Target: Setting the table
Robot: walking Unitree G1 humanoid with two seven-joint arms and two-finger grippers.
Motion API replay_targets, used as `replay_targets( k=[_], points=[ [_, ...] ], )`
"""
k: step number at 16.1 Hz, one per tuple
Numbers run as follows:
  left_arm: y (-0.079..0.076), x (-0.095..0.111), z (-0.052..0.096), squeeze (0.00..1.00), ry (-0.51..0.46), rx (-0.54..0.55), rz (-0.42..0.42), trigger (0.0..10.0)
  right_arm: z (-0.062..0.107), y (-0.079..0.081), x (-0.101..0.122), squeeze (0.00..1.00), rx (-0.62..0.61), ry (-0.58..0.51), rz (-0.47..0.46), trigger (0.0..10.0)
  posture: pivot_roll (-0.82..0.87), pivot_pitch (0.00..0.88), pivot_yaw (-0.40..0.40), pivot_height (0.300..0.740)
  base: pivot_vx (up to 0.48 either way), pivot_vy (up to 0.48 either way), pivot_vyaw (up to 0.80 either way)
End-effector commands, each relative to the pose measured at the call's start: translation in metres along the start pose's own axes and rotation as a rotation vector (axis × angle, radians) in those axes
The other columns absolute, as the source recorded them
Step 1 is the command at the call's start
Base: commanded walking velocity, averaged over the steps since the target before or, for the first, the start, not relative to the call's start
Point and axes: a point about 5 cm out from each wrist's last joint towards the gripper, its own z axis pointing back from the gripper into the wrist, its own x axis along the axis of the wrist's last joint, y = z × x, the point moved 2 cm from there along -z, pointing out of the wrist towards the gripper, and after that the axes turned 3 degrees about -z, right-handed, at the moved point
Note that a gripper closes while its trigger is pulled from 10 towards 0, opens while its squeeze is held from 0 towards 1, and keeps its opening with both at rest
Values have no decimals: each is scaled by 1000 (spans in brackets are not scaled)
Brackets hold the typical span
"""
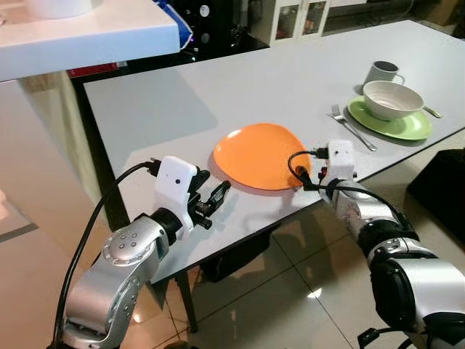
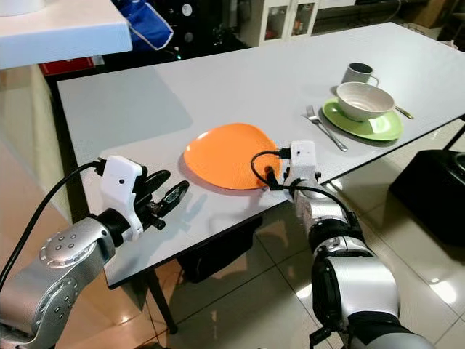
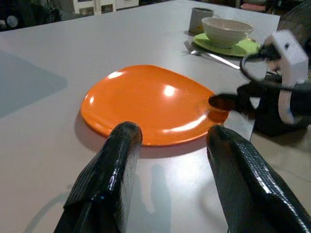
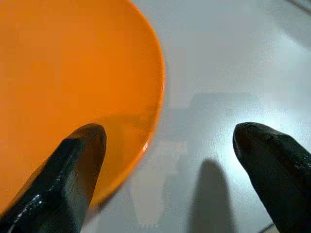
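The right gripper [image 4: 170, 165] reaches in over the near edge of the table [image 1: 218, 94], its silver forearm bent up from below and its white wrist block just at the edge. Its two black fingers are spread apart: one fingertip [image 4: 77, 160] lies over the rim of the orange plate [image 1: 260, 155], the other over bare tabletop beside the plate; whether either touches cannot be told. The left gripper [image 1: 215, 198] is held low over the table near its front left corner, the silver arm angled up and forward, its fingers [image 3: 109, 174] apart and pointing at the plate from a short way off, with nothing between them. The plate is a glossy, shallow, rounded disc with a slightly uneven outline, lying flat near the table's near edge between the two grippers. The table is matte pale grey with a smooth top. Farther along to the right stands a place setting: a cream bowl [image 1: 393, 99] on a green plate [image 1: 407, 127], a metal fork [image 1: 351, 126] just beside it on the left, and a grey mug [image 1: 382, 72] behind. The floor [image 1: 290, 291] is shiny pale tile.
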Motion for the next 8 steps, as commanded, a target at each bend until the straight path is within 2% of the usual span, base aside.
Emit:
replay_targets(
  k=[1, 2, 3, 5, 6, 7, 8],
  points=[
    [2, -1, -2, 0, 2, 11, -5, 10000, 1, -3, -8, 0, -6, 32, -15, 10000, 61, 0, -34, 740, 0, 0, 0],
    [5, 3, -1, 0, -17, 37, -10, 10000, 1, -6, 10, 0, 1, -45, -83, 10000, 66, 0, -44, 740, 0, 0, 0],
    [7, 4, 0, 0, -26, 59, -13, 10000, 1, -6, 19, 0, 19, -85, -114, 10000, 66, 0, -44, 740, 0, 0, 0],
    [23, 15, 5, 0, -90, 190, 21, 10000, 8, -9, 57, 0, 92, -260, -208, 10000, 70, 0, -56, 740, 0, 0, 0],
    [26, 22, 9, 0, -138, 217, 7, 10000, 20, -11, 76, 0, 125, -352, -245, 10000, 63, 0, -54, 740, 0, 0, 0],
    [29, 26, 11, 0, -166, 249, -26, 10000, 36, -12, 91, 0, 146, -420, -243, 10000, 57, 0, -49, 740, 0, 0, 0],
    [30, 26, 11, 0, -168, 265, -44, 10000, 44, -11, 96, 0, 156, -444, -249, 10000, 48, 0, -43, 740, 0, 0, 0]
  ],
)
